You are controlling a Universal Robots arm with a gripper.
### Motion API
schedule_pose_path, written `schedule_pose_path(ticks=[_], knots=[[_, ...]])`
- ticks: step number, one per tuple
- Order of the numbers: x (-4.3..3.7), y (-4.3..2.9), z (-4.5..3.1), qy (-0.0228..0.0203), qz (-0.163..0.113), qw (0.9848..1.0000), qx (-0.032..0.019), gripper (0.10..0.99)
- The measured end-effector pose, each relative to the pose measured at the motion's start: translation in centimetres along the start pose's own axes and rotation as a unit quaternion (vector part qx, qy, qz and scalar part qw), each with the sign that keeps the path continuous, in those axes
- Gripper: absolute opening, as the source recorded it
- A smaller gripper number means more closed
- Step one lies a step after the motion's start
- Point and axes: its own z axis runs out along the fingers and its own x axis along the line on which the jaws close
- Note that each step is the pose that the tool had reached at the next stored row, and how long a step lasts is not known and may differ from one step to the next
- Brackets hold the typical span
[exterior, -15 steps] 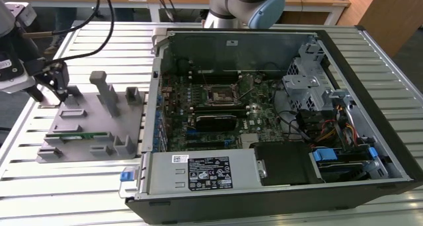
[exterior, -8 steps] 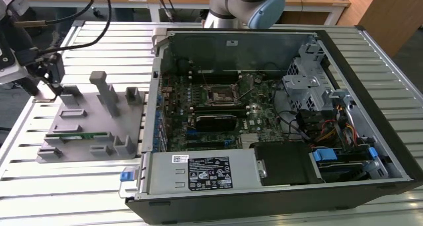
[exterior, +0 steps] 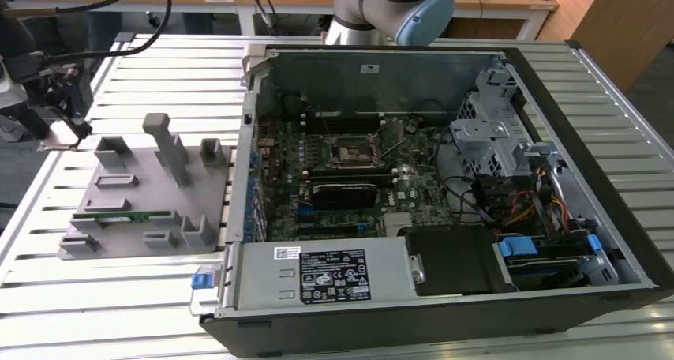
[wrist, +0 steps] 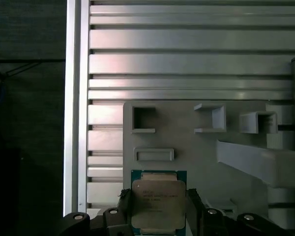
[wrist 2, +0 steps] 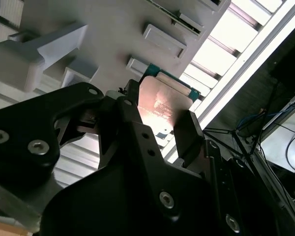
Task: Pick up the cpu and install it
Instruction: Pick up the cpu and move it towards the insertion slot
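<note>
Item: cpu [wrist: 159, 201], silver top up, gripped betw. my claw's [wrist: 158, 209] fingers. Loc: at corner of grey tray [wrist: 187, 147] on slatted worktop [wrist: 187, 64]; open PC case [exterior: 368, 76] beside tray.

cpu [wrist: 159, 201]: bottom edge cut by the frame in first wrist view; lower part behind a finger [wrist 2: 187, 135] in second wrist view.
gripper [wrist: 159, 195]: body cut off at the frame edge (fingertips and screws show).
arm [exterior: 392, 3]: cut by the top edge, exterior view.
socket [exterior: 353, 151]: too small to tell its state.
tray [exterior: 158, 210]: slot contents too small to tell, bar a green stick [exterior: 121, 215].
</note>
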Motion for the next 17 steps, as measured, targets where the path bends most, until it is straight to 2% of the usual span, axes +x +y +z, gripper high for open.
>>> schedule_pose_path(ticks=[9, 17], knots=[[0.00, 0.18, -3.43, 0.0000, 0.000, 1.0000, -0.0008, 0.529], [0.03, 0.35, -6.85, -0.0001, 0.000, 1.0000, -0.0015, 0.529]])
